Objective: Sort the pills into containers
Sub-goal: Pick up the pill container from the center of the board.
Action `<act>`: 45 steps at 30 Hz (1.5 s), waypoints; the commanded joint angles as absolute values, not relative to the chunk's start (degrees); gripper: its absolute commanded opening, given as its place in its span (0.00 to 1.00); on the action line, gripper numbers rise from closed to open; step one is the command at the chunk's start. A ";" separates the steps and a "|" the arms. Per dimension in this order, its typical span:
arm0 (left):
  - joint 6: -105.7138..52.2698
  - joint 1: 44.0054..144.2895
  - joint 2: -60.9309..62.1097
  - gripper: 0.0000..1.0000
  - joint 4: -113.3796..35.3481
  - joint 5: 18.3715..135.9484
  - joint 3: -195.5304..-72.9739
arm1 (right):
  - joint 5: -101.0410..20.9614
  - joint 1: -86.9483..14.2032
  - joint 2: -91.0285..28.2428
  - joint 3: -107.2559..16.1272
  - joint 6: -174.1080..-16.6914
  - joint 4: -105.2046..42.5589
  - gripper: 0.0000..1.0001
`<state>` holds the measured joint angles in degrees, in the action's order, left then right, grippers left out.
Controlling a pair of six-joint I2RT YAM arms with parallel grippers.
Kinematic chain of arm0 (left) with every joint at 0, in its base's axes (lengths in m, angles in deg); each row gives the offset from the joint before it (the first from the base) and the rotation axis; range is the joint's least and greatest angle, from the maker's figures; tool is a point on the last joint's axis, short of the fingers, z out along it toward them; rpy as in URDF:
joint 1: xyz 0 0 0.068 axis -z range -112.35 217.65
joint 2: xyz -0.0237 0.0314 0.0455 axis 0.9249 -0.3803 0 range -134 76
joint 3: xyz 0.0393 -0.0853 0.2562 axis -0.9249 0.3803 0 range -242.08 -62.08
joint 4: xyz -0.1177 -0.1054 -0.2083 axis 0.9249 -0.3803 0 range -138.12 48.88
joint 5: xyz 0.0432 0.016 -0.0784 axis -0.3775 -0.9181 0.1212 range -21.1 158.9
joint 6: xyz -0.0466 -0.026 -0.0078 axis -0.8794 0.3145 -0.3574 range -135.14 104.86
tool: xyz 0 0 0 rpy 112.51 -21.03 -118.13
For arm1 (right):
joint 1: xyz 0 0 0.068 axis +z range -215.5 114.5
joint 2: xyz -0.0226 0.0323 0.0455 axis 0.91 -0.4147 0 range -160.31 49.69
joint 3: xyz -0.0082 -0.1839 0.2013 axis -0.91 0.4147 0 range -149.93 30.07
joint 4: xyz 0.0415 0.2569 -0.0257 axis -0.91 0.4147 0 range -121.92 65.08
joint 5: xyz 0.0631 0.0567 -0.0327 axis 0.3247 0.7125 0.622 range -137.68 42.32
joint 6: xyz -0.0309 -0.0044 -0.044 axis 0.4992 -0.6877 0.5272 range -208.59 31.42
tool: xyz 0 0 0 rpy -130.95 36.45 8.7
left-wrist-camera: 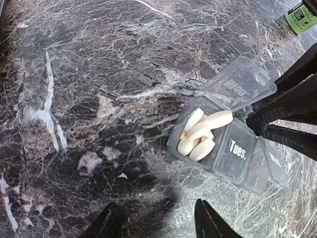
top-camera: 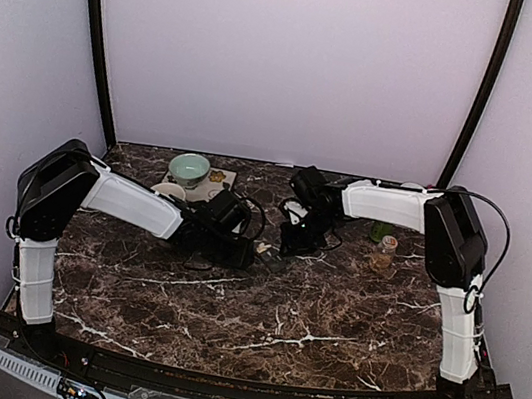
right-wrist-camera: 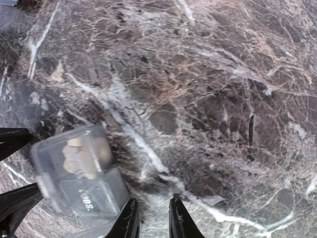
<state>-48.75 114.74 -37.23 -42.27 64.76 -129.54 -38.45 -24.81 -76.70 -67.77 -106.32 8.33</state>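
The containers (left-wrist-camera: 237, 150) are a small clear-grey strip of joined compartments lying on the marble. One end compartment has its lid flipped up and holds several cream pills (left-wrist-camera: 200, 136); the one beside it, marked "Tues.", is closed. My left gripper (left-wrist-camera: 154, 204) hovers just short of the strip, open, with bare marble between its fingers. In the right wrist view the containers (right-wrist-camera: 81, 186) and pills (right-wrist-camera: 79, 156) are blurred at lower left. My right gripper (right-wrist-camera: 152, 201) stands beside the strip, open by a narrow gap with nothing in it. From above, both grippers (top-camera: 243, 253) (top-camera: 290, 242) meet mid-table.
A pale teal bowl (top-camera: 190, 168) and a white mug (top-camera: 168, 190) stand at the back left on a light mat. A small jar (top-camera: 385, 252) and a green bottle (top-camera: 379, 232) stand at the right, under the right arm. The green bottle (left-wrist-camera: 300, 17) also shows in the left wrist view.
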 commanded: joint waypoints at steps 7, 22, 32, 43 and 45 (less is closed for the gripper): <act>-51.96 112.74 -38.61 0.54 -45.65 63.95 -127.82 | -39.95 -24.66 -72.42 -66.35 -107.65 7.55 0.22; -52.80 111.69 -40.00 0.54 -46.00 65.16 -129.09 | -35.18 -27.59 -74.77 -71.47 -108.19 5.90 0.22; -52.67 111.73 -41.59 0.54 -46.73 65.90 -130.85 | -33.01 -27.10 -77.33 -74.92 -107.76 6.73 0.23; -52.48 111.70 -41.99 0.54 -47.12 66.28 -130.80 | -31.83 -26.37 -79.36 -77.50 -107.69 7.62 0.23; -52.25 111.73 -42.19 0.54 -47.18 66.48 -130.91 | -31.75 -26.08 -79.70 -78.04 -107.62 7.89 0.23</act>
